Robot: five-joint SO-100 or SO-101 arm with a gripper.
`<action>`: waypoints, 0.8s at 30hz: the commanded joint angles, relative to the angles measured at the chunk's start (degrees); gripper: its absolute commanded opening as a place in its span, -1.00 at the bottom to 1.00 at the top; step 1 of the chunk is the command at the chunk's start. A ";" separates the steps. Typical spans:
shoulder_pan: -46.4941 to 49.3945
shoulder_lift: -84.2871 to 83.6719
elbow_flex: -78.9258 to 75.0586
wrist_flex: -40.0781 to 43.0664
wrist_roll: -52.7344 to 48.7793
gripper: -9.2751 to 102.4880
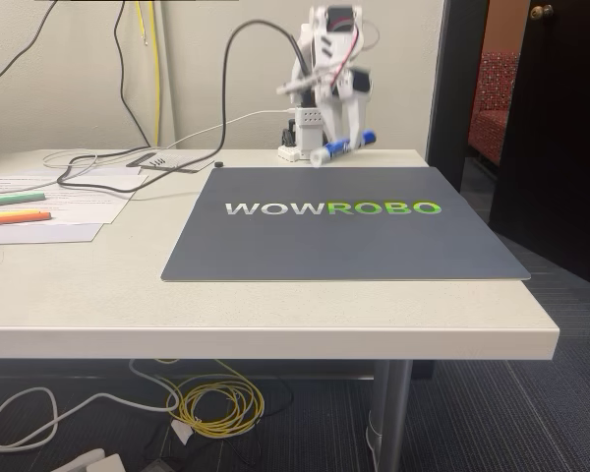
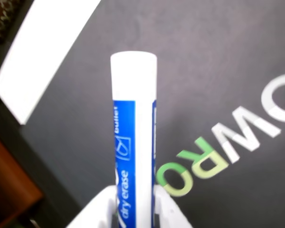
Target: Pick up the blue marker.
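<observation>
The blue marker hangs in the air above the back edge of the dark mat, tilted, its blue cap up to the right and its white end down to the left. My white gripper is shut on its middle, folded back close to the arm's base. In the wrist view the marker runs up the middle, white barrel with a blue label reading "dry erase". The white fingers clamp it at the bottom edge, with the mat and its lettering far below.
A green marker and an orange marker lie on papers at the table's left. Black and white cables trail across the back left. The table edge drops off at the right, beside a dark doorway.
</observation>
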 commanded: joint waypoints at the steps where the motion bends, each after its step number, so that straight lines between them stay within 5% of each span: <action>1: -0.97 8.61 -2.02 2.90 5.54 -0.83; 24: 7.29 35.16 -1.93 13.18 26.63 -0.83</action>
